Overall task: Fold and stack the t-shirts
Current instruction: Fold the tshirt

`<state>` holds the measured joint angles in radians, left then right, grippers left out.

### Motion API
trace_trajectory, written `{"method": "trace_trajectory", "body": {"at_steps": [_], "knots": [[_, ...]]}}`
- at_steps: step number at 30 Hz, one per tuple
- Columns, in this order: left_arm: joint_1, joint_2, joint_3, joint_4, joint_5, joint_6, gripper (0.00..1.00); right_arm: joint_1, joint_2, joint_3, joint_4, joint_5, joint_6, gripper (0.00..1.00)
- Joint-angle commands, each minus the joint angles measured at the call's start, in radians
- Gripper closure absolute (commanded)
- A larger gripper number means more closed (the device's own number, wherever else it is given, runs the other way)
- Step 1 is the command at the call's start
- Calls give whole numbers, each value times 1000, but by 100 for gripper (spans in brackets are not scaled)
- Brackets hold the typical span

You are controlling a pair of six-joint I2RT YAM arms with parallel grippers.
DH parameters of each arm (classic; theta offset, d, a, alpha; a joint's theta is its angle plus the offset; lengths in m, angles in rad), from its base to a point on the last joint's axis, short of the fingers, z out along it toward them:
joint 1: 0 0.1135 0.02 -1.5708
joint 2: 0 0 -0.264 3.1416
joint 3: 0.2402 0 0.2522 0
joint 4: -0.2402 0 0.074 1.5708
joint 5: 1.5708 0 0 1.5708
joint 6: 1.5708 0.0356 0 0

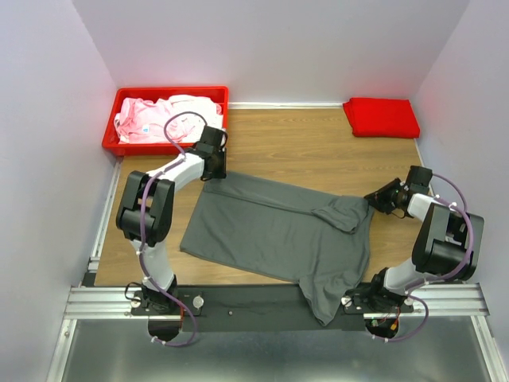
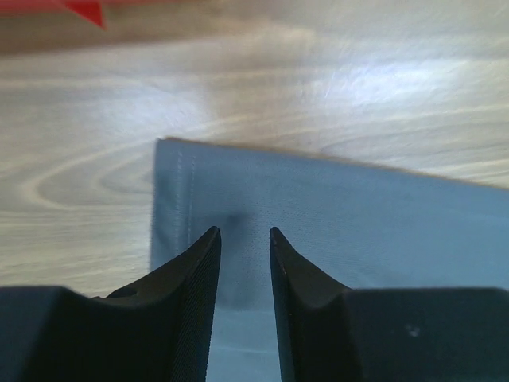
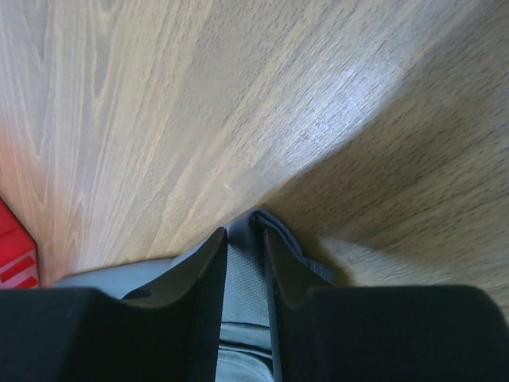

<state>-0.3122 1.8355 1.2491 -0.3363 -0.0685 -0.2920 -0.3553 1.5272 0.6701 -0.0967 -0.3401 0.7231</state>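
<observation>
1. My left fingers (image 2: 199,270) are set narrow, right over the hem corner of the dark grey t-shirt (image 1: 278,231). The corner lies flat just ahead of the tips. I honestly can't tell if I've pinched cloth or am only sitting on top of it.
2. My right fingers (image 3: 203,270) are nearly closed, with a rumpled fold of the same shirt bunched between them and bare bench (image 1: 302,143) ahead of the tips.
3. My worry is that if the left side has no cloth, any lift goes one-sided and the shirt drags and twists.
4. Also, behind both sets of fingers part of the shirt drapes off the near edge. That weight could tug cloth out of a thin pinch.
5. Hard to see: how many layers the right fold has, and where the far sleeve is.
6. The folded red t-shirt (image 1: 382,117) sits well ahead of my right fingers. The pink and white shirts (image 1: 151,119) are in the red bin (image 1: 171,92), just beyond my left.
</observation>
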Motion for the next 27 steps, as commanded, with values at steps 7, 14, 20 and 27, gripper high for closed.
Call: {"method": "trace_trajectory", "body": {"at_steps": [7, 14, 20, 27], "knots": [[-5, 71, -33, 16, 24, 1, 62, -10, 47, -6, 41, -2, -14, 76], [-4, 110, -66, -10, 44, -21, 66, -24, -71, -36, 38, 100, -7, 94], [-1, 117, -66, -20, 30, -16, 66, -24, -261, -66, 19, 242, 3, 97], [2, 119, -65, -21, 35, -18, 67, -25, -250, -138, -11, 329, 4, 96]]}}
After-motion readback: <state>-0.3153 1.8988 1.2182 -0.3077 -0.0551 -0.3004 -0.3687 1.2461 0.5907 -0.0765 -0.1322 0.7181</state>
